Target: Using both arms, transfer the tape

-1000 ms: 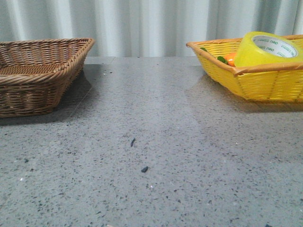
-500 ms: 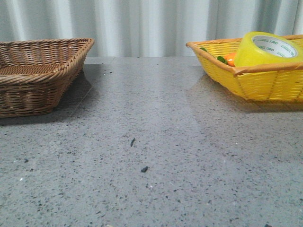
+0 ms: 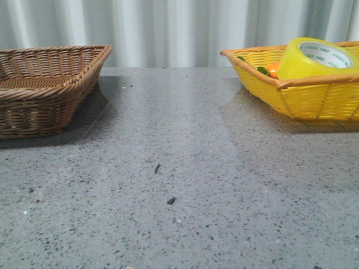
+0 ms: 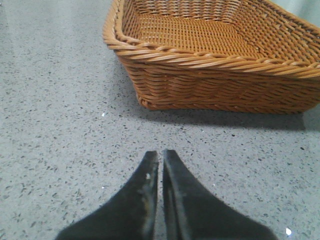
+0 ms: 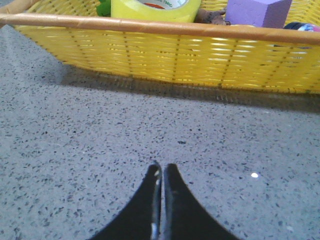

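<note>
The brown wicker basket point(image 3: 47, 87) sits at the bench's far left corner, the yellow basket point(image 3: 314, 101) at the far right, holding the tape point(image 3: 314, 59). I part the right gripper point(image 5: 161, 172), currently pressed together like the left gripper point(image 4: 160, 159), before reaching over the rim.

only lettering i see: small green print on white core ring of tape point(image 3: 317, 58) in front view, upside down, reads roughly "oeu", rest too small to read. in right wrist view, reddish and green letter fragments on tape core, cut off by frame edge, unreadable. no other labels, numbers, signs.
</note>
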Controlling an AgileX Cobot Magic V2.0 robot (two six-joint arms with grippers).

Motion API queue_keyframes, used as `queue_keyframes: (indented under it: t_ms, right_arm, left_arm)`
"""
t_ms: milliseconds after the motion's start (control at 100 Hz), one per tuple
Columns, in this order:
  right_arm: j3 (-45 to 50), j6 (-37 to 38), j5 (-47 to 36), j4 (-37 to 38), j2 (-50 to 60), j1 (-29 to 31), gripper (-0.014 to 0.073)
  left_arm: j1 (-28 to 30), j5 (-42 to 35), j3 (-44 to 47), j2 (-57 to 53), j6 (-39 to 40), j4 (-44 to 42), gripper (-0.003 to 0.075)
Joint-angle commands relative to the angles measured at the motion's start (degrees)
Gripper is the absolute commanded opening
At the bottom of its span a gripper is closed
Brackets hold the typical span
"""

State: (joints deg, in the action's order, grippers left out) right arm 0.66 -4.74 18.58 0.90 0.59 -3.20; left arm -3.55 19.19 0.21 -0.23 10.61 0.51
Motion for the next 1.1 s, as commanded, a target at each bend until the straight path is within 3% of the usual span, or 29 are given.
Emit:
queue_keyframes:
  t_ms: [0,580,700,790,870,1090]
  right_arm:
    - [1.3,0.1,-1.5,0.6,1.0,0.3,-0.0064]
    - [1.3,0.1,-15.7,0.5,1.0,0.3,-0.0064]
    - [1.3,0.1,-18.1,0.5,1.0,0.3,-0.0064]
    - [1.3,0.1,-17.5,0.3,1.0,0.3,-0.0064]
    - [1.3,0.1,-16.6,-2.8,1.0,0.3,-0.0064]
    - [1.3,0.1,-16.8,-15.0,1.0,0.3,-0.0064]
  left_arm:
    - [-0.1,-3.0,0.5,-1.6,0.0,0.6,-0.002]
    - [-0.1,-6.3,0.5,-1.6,0.0,1.0,-0.002]
    - [-0.1,-9.9,0.5,-1.6,0.0,6.0,-0.002]
    - [-0.1,-13.0,0.5,-1.6,0.1,15.4,-0.002]
    - [-0.1,-14.6,0.5,-1.6,0.1,22.1,-0.002]
    - [-0.1,-17.0,0.5,-1.6,0.1,23.1,-0.002]
